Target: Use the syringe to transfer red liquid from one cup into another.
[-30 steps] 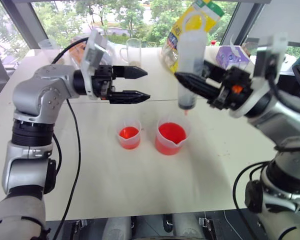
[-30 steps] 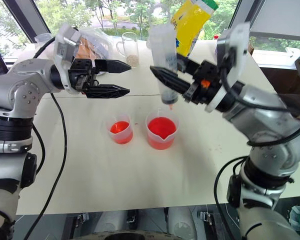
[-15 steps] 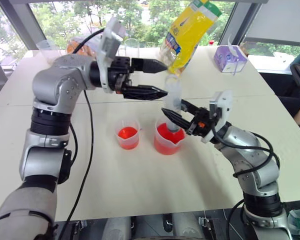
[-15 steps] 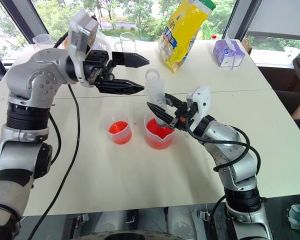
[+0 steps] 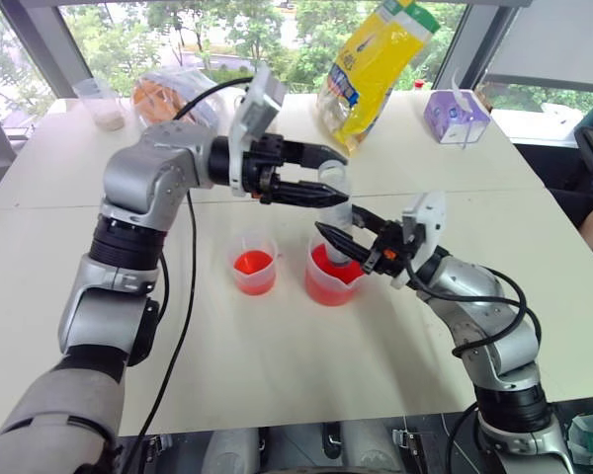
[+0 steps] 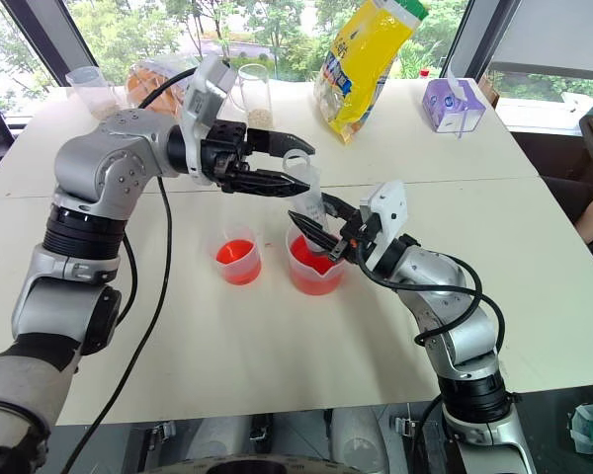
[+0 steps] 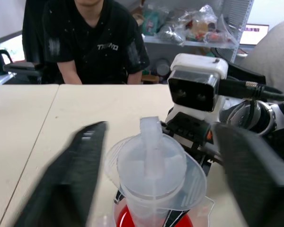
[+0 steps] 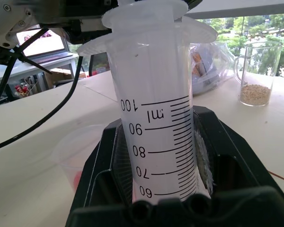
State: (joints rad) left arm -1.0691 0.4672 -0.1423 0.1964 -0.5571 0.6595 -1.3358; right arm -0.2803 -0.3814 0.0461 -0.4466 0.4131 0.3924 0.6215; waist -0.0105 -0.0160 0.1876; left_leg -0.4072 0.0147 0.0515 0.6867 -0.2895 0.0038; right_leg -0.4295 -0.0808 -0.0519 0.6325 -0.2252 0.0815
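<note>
At centre frame, on the white bench (image 5: 277, 375):
Syringe (image 5: 341, 222): upright, tip down in the wide beaker (image 5: 332, 281); a second ago it hung above the beaker, higher in frame.
Right tool (image 5: 348, 235): closed on the syringe barrel, just above the beaker rim; lower than one second back, little change over the last half second.
Left tool (image 5: 326, 178): fingers part open, one either side of the plunger top, contact not clear; it has travelled rightward from upper left of centre, and the gap looks narrower than before.
Red liquid (image 5: 326, 267): in the beaker around the syringe tip; level as before.
Small cup (image 5: 254, 265): just left of the beaker, apart from it, some red liquid inside; unmoved.
Far bench, upper frame: yellow bag (image 5: 376, 64), glass mug (image 6: 258, 94) with grain at its bottom.
Left wrist view: a person in a black shirt (image 7: 92, 42) seated beyond the bench.
</note>
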